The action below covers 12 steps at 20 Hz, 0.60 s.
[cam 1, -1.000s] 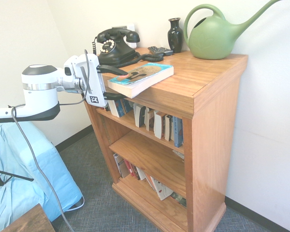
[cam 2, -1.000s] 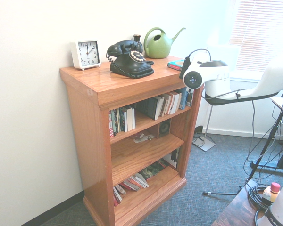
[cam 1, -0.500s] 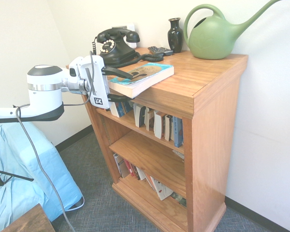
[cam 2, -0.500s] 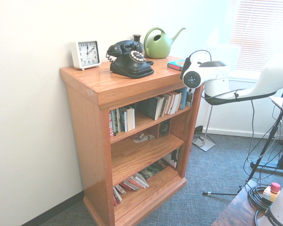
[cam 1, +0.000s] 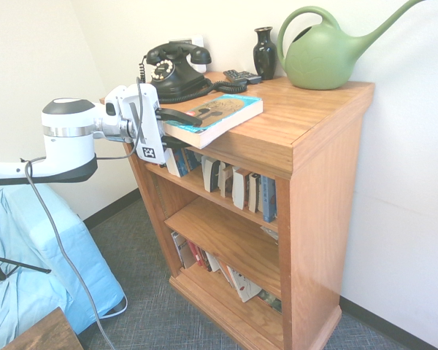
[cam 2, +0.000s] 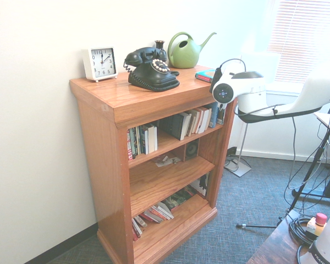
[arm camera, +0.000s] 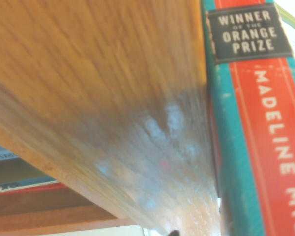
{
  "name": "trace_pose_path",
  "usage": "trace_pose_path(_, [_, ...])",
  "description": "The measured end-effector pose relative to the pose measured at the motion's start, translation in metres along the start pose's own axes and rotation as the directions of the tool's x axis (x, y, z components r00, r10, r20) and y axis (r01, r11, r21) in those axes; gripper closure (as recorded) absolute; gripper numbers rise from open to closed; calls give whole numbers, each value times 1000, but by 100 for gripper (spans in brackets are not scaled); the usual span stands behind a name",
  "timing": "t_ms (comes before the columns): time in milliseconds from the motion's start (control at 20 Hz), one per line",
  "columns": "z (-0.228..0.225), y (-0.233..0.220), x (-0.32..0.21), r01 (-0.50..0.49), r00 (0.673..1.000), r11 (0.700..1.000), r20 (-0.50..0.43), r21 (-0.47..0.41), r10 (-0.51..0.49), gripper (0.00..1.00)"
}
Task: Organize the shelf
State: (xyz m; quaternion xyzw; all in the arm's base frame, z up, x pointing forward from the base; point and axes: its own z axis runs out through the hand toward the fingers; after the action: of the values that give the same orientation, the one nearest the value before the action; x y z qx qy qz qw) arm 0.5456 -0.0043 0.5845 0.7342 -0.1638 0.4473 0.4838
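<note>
Bookcase [cam 1: 321, 160]: grained wood, satin sheen. Vase [cam 1: 264, 55]: glossy black. Watering can [cam 1: 323, 58]: smooth, probably plastic.

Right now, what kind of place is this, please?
Perhaps an office: a desk-style telephone and a clock stand on a bookcase, and a blind covers the window.

White arm [cam 1: 67, 138] outstretched, wrist bent
</note>
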Motion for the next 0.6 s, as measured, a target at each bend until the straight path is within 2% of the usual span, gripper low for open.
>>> trace_pose_path(600, [-2,4,7,-14,1000,1000,3,1,14,100])
